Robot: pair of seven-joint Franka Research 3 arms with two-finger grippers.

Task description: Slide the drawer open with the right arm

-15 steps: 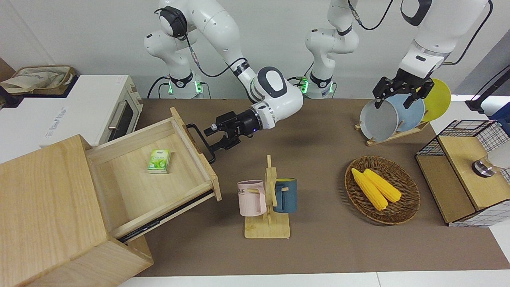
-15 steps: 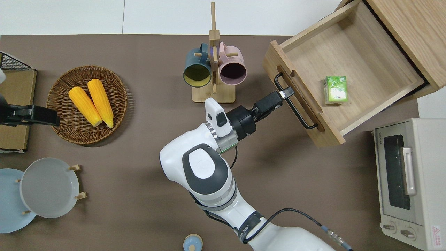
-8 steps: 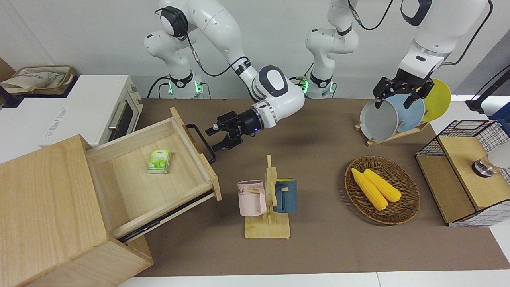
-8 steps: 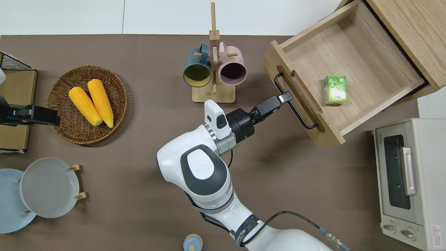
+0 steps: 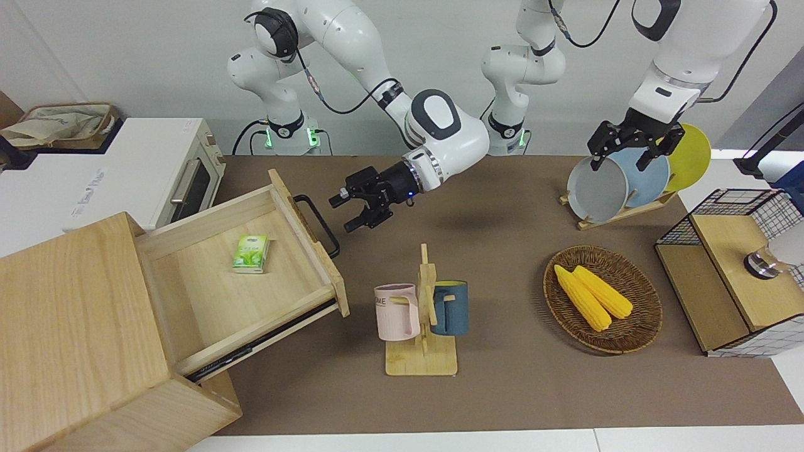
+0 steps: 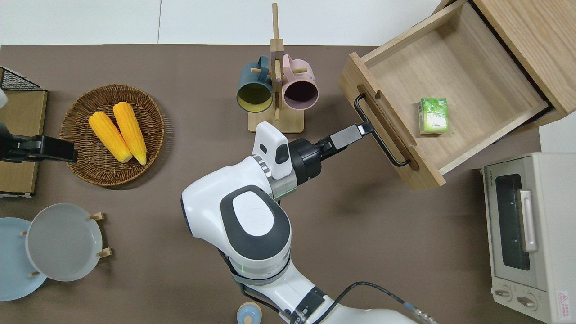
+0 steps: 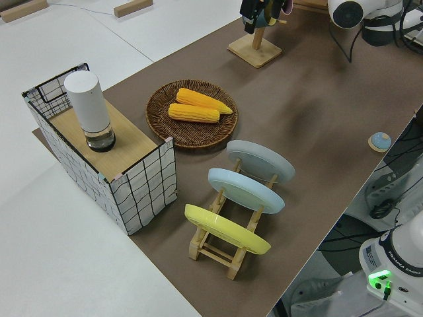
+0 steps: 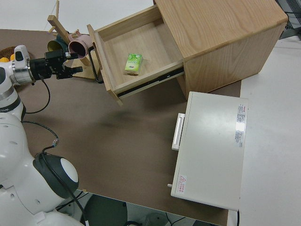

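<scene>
The drawer (image 5: 251, 282) of the pale wooden box (image 5: 69, 314) stands pulled far out toward the middle of the table. A small green carton (image 5: 251, 253) lies inside it. Its black bar handle (image 5: 318, 221) is free. My right gripper (image 5: 344, 213) is open and empty, just off the handle on the side toward the mug rack, not touching it. In the overhead view the gripper (image 6: 366, 127) ends right at the handle (image 6: 382, 141). The right side view shows the drawer (image 8: 117, 56) and the gripper (image 8: 71, 65) too. My left gripper (image 5: 620, 164) is parked.
A wooden rack with a pink and a blue mug (image 5: 422, 314) stands close to the drawer's front corner. A white toaster oven (image 5: 144, 169) sits beside the box, nearer to the robots. A wicker basket with corn (image 5: 603, 298), a plate rack (image 5: 622, 182) and a wire-grid cabinet (image 5: 735, 270) are toward the left arm's end.
My right gripper has come off the handle it straddled and drawn back toward the table's middle, with the arm rising. The drawer has stayed where it was.
</scene>
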